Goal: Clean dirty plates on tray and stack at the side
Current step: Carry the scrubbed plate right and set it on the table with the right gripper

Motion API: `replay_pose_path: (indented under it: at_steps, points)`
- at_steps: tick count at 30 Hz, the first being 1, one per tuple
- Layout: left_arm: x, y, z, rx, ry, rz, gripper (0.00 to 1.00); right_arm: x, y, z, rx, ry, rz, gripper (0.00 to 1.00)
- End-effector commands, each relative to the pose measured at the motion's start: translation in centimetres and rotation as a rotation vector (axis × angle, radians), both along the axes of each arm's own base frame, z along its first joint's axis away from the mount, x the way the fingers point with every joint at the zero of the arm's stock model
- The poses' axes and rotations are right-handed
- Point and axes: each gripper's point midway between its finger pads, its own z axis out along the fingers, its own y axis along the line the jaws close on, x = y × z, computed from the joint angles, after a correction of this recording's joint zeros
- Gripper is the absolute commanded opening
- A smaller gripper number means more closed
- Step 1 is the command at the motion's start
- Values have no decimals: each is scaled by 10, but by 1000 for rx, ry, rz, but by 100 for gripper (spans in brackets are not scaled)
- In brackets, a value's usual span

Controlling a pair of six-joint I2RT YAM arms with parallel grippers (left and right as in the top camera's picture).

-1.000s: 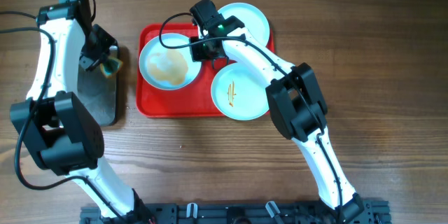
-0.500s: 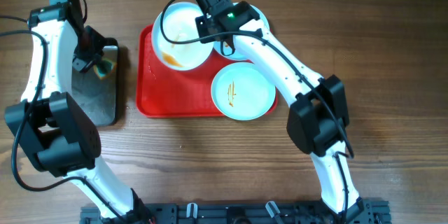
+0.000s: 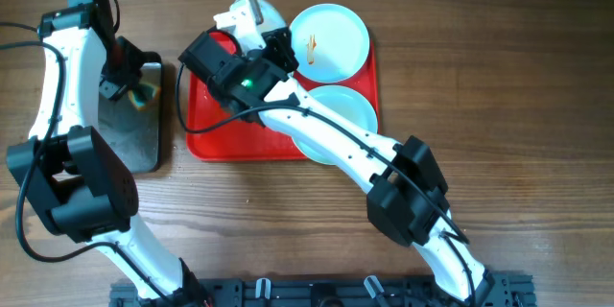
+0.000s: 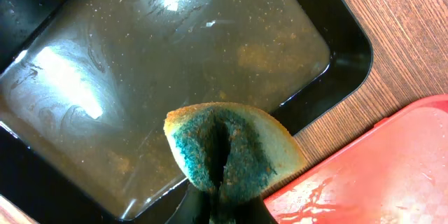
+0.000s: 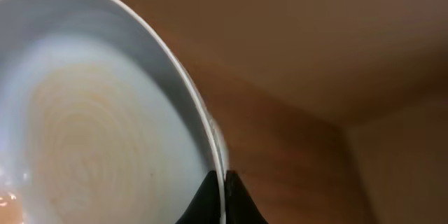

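no readable text, labels, brands, numbers anywhere

Black glossy pan of murky brownish water, yellow and teal sponge above it, wooden table.

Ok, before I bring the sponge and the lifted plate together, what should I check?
1. Grip: the right jaws clamp the lifted plate at its rim: ok.
2. Tool: the left jaws hold the sponge: ok.
3. Contact: the sponge hangs over the black pan, apart from the lifted plate: not ok for wiping yet.
4. Dirt: the lifted plate shows a pale brownish film: not ok, uncleaned.
5. Wetness of the sponge: cannot tell.
6. Others: the far plate and the near plate lie on the tray: ok; the far plate carries an orange streak.
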Motion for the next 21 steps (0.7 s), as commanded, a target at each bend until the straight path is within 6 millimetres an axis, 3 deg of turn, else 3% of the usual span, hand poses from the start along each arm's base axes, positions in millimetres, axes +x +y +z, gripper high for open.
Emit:
replay_pose_path:
  at_steps: [1, 5, 7, 9, 11, 14, 17, 19, 21]
  points:
    - [2, 5, 11, 26, -23, -9, 4, -13, -9, 42, -72, -158, -81, 4]
    - [2, 5, 11, 26, -23, -9, 4, -17, 3, 35, -41, -128, -39, 4]
    - [2, 4, 11, 24, -23, -9, 4, -15, 30, -5, 31, 107, 141, 4]
    - [3, 3, 11, 22, -23, -12, 4, -18, 41, -39, 144, 306, 245, 4]
    - [3, 3, 11, 22, -23, -12, 4, -14, 28, -46, 223, 379, 227, 4]
    - [3, 3, 11, 21, -24, -12, 4, -9, 13, -35, 436, 527, 298, 4]
    - [4, -4, 10, -5, -26, -25, 4, 5, -22, -7, 709, 626, 354, 4]
    - [7, -18, 10, -26, -27, -102, 4, 21, -77, 6, 872, 665, 309, 5]
    - [12, -42, 10, -62, -33, -177, 4, 33, -140, 4, 989, 699, 238, 4]
